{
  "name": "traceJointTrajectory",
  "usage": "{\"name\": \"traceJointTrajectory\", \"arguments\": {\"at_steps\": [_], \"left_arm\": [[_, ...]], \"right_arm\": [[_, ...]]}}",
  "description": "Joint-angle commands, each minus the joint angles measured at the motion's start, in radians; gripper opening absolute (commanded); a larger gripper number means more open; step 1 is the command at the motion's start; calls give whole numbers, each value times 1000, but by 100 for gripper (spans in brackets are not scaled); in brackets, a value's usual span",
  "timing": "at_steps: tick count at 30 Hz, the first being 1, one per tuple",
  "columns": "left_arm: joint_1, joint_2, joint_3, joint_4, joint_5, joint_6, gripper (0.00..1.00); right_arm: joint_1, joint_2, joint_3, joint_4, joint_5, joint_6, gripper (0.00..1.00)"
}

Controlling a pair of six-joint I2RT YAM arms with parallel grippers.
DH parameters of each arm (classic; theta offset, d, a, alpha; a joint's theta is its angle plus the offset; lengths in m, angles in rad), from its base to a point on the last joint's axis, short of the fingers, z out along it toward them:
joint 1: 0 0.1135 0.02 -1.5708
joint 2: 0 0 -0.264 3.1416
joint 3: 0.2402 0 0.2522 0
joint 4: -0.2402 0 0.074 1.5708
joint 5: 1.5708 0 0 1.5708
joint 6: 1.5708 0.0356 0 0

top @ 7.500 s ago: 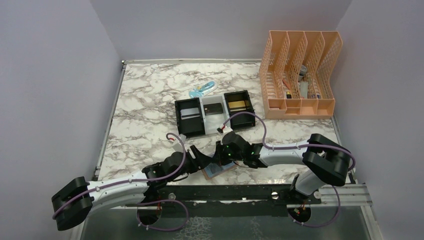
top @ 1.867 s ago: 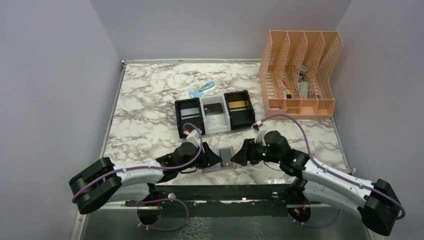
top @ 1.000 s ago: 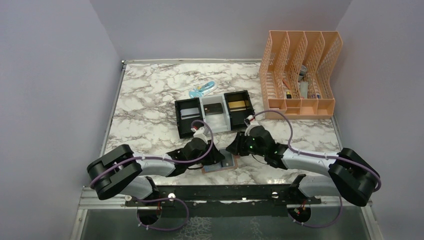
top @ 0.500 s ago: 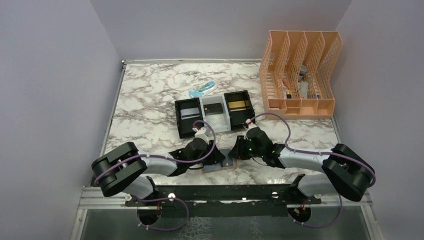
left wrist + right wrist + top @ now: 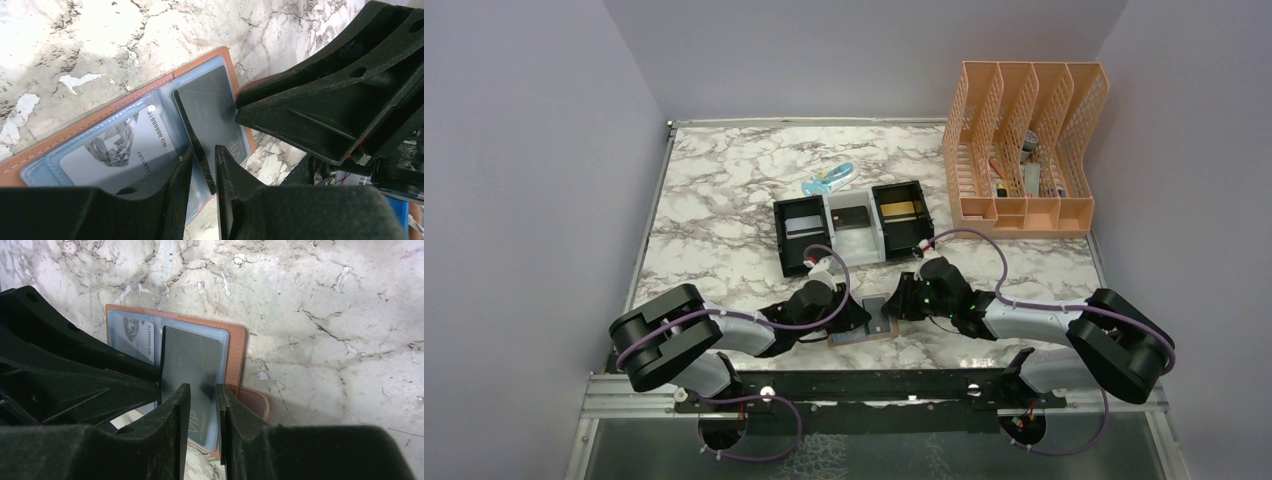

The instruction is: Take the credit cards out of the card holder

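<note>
A dark grey plastic card (image 5: 192,360) sits half-freed from the tan leather bifold card holder (image 5: 239,355), which lies open on the white-and-grey marbled table (image 5: 714,200) between the two grippers. The left gripper (image 5: 202,152) has its fingers closing on the card edge nearest it, tipping that edge up off the pale blue pocket. Within the last two seconds the right gripper (image 5: 202,387) has moved only a little, staying beside the holder. Its tips, drawn partly together, now rest at the card's edge on that side, apparently to hold it. That suggests the pull can begin: the card is loose but not yet clear. Its long axis runs across the line between the two grippers, with the face marked VIP upward. A silvery grey card (image 5: 120,150) remains sleeved just beside the left fingers. Beyond both grippers sits a black-and-white three-compartment tray (image 5: 780,238).
</note>
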Motion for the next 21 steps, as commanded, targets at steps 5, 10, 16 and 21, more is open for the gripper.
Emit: {"name": "traceJointTrajectory", "arguments": {"at_steps": [5, 10, 16, 21], "left_arm": [[3, 122, -69, 278, -20, -126, 18], [3, 225, -163, 557, -38, -196, 9], [1, 358, -130, 714, 33, -212, 0], [1, 414, -188, 863, 2, -239, 0]], "right_arm": [[4, 18, -35, 1, -47, 33, 25], [3, 18, -36, 5, -51, 40, 25], [3, 16, -30, -4, -45, 29, 25], [4, 10, -29, -7, -45, 22, 25]]}}
